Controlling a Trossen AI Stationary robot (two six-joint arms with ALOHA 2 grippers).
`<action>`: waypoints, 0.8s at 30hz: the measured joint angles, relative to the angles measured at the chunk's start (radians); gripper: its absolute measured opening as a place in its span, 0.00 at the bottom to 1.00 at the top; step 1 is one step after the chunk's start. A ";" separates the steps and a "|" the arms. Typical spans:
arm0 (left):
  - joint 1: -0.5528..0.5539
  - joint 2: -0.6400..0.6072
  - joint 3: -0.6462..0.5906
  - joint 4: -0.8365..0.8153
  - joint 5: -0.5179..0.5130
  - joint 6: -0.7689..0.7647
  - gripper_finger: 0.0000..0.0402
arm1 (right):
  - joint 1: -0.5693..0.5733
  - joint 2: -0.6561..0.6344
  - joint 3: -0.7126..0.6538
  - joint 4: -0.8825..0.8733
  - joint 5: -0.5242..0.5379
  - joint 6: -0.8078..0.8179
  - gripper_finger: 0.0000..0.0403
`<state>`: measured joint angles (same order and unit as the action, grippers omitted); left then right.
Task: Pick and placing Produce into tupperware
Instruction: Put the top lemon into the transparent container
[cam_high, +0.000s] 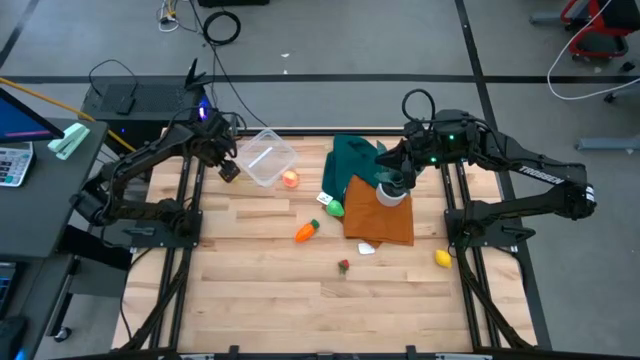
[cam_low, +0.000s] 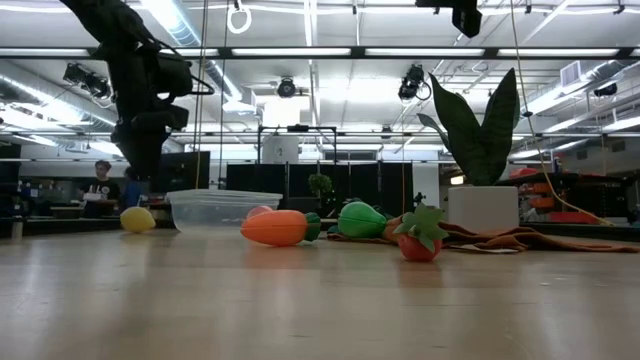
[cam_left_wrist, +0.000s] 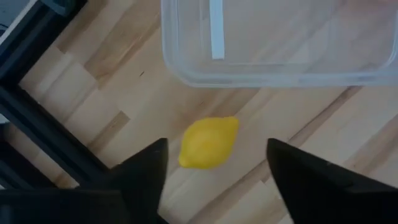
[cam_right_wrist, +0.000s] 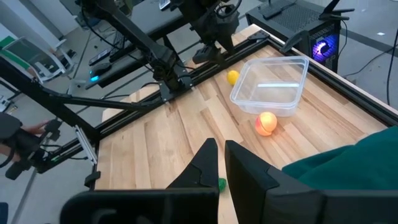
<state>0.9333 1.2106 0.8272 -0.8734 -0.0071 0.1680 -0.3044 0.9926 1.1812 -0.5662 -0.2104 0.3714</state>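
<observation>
The wooden tabletop carries everything. Two cloths are spread on its right half, one green, one orange-brown, with a white plant pot on them.

The tupperware is set near the tabletop's far left part, open-topped and empty; one container is counted. It appears light and thin-walled, so it could be pushed aside by a careless drop.

Six produce pieces are counted: two yellow, one peach, one green, one carrot, one red berry. The peach is touching or just beside the tupperware's wall. The green piece is at the cloth's edge, the carrot nearer the middle, the berry nearer the front, and one yellow piece by the right rail. The lemon lies just beside the tupperware on the bare wood. All are judged to be light, hard, smooth toys, likely to roll or slip; the lemon would best be taken across its narrow middle.

The left gripper hangs over the lemon with jaws spread to either side of it, not touching. The right gripper waits above the cloths, jaws nearly pressed together around nothing.
</observation>
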 joint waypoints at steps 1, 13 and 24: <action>0.000 0.000 0.000 -0.002 0.000 0.000 0.75 | 0.000 0.000 0.000 0.001 0.000 0.000 0.00; -0.023 0.175 -0.001 -0.024 0.005 0.026 0.96 | 0.000 0.000 0.000 0.001 0.000 0.000 0.00; -0.020 0.230 -0.001 0.023 -0.052 -0.026 0.99 | 0.000 0.000 0.000 0.015 0.000 0.000 0.00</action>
<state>0.9134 1.4410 0.8265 -0.8506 -0.0595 0.1418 -0.3046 0.9924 1.1812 -0.5515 -0.2104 0.3717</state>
